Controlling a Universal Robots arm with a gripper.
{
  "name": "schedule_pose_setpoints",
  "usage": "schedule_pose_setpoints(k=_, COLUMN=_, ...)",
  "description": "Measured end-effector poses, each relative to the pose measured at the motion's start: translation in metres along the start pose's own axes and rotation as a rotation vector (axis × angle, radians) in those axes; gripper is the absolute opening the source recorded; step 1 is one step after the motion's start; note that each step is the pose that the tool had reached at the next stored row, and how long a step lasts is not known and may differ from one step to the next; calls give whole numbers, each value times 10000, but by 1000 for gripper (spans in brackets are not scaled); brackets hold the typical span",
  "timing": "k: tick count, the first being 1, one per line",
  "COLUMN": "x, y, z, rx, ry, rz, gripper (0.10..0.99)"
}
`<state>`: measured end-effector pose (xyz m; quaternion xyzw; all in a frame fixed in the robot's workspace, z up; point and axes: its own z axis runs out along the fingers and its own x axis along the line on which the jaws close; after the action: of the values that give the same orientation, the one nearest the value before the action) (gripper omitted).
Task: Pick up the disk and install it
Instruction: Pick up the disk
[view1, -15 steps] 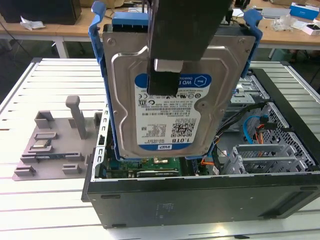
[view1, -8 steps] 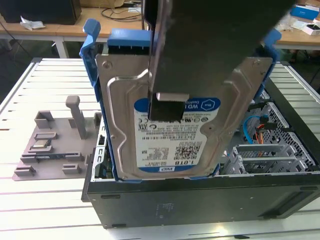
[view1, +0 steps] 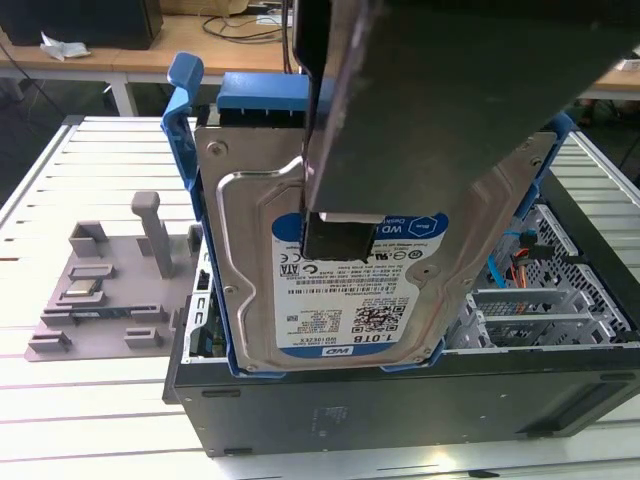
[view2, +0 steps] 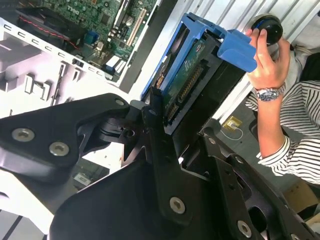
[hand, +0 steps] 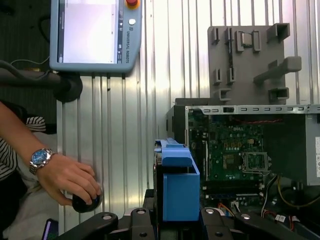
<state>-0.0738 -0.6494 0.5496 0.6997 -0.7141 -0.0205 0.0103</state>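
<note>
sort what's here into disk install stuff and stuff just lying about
Job: silver rectangular hard drive in blue plastic carrier, held by the robot's black hand; open black metal computer case.
Lying about: grey plastic fixture plate; grey-blue teach pendant; person's hand on black knob.

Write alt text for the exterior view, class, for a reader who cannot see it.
The gripper holds the disk, a silver hard drive in a blue carrier, upright, label facing the camera, over an open computer case. A grey fixture plate lies on the slatted table at the exterior view's left.
</note>
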Motion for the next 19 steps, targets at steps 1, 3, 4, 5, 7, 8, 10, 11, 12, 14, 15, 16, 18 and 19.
schedule_pose_setpoints(k=1, x=0, y=0, z=0, rx=0, ry=1, rz=0, gripper=361)
schedule_pose_setpoints(k=3, x=-1, y=-1, z=-1, rx=0, ry=1, rz=0, gripper=361)
schedule_pose_setpoints(k=4, x=-1, y=-1, z=0, rx=0, ry=1, rz=0, gripper=361)
schedule_pose_setpoints(k=5, x=-1, y=-1, z=0, rx=0, ry=1, rz=0, gripper=361)
schedule_pose_setpoints(k=7, x=-9, y=-17, z=0, rx=0, ry=0, rz=-3, gripper=361)
schedule_pose_setpoints(k=8, x=-15, y=-26, z=1, rx=0, ry=1, rz=-1, gripper=361)
schedule_pose_setpoints(k=10, x=-34, y=-54, z=5, rx=0, ry=2, rz=-1, gripper=361)
schedule_pose_setpoints(k=11, x=-48, y=-70, z=9, rx=0, ry=2, rz=-1, gripper=361)
schedule_pose_setpoints(k=12, x=-58, y=-81, z=11, rx=-1, ry=6, rz=0, gripper=361)
schedule_pose_setpoints(k=14, x=-95, y=-121, z=25, rx=0, ry=7, rz=-1, gripper=361)
schedule_pose_setpoints(k=15, x=-105, y=-132, z=28, rx=0, ry=8, rz=0, gripper=361)
schedule_pose_setpoints(k=16, x=-121, y=-152, z=34, rx=0, ry=11, rz=0, gripper=361)
schedule_pose_setpoints(k=18, x=-155, y=-187, z=48, rx=-1, ry=11, rz=0, gripper=361)
schedule_pose_setpoints(k=19, x=-180, y=-212, z=57, rx=-1, ry=13, rz=0, gripper=361)
